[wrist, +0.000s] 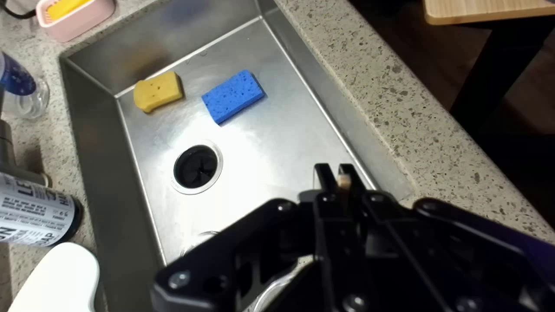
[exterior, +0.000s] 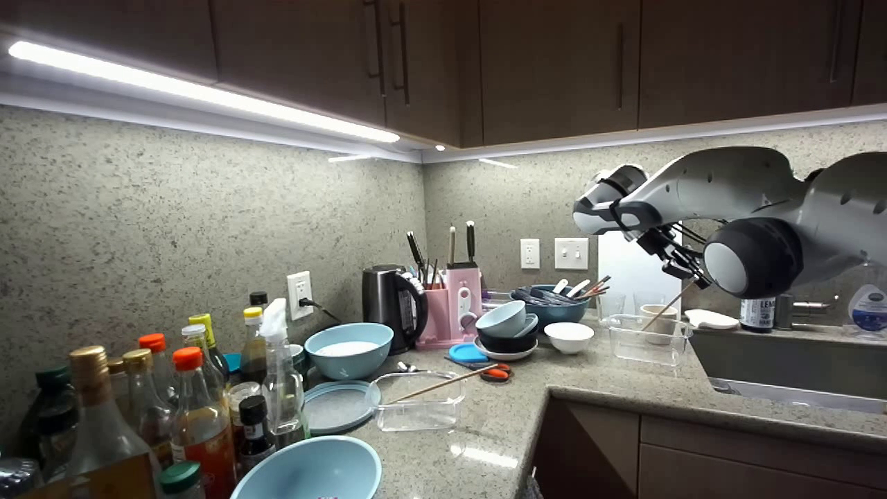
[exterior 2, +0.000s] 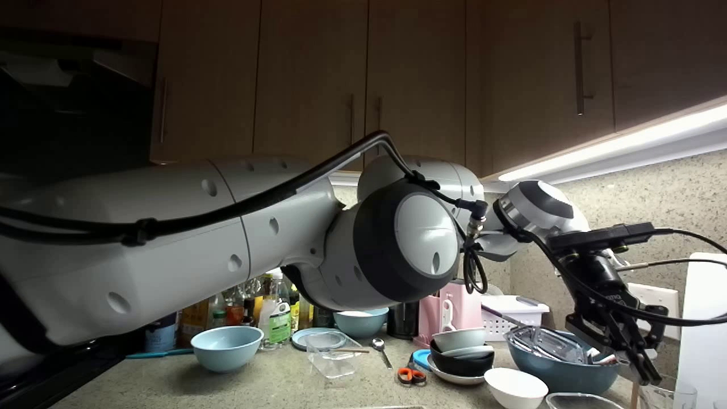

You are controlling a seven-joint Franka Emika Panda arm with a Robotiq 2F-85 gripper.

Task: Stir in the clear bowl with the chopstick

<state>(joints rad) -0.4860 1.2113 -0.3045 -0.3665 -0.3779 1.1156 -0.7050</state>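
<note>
Clamping a wooden chopstick point(exterior: 669, 305) by its upper end: black gripper point(wrist: 336, 177), jaws tight on the wood. Chopstick slants to the clear bowl point(exterior: 648, 352), tip within its outline in an exterior view; depth, cannot tell. Clear bowl: on counter point(exterior: 596, 374), just beside the sink point(exterior: 797, 357). White bowl point(exterior: 569, 344): near it. Yellow sponge point(wrist: 158, 92), blue sponge point(wrist: 233, 96): on sink floor. Well apart, in both exterior views: clear container point(exterior: 416, 418), second chopstick point(exterior: 447, 382) leaning across it.

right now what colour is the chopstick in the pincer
Light brown chopstick, clearest in an exterior view.
</note>
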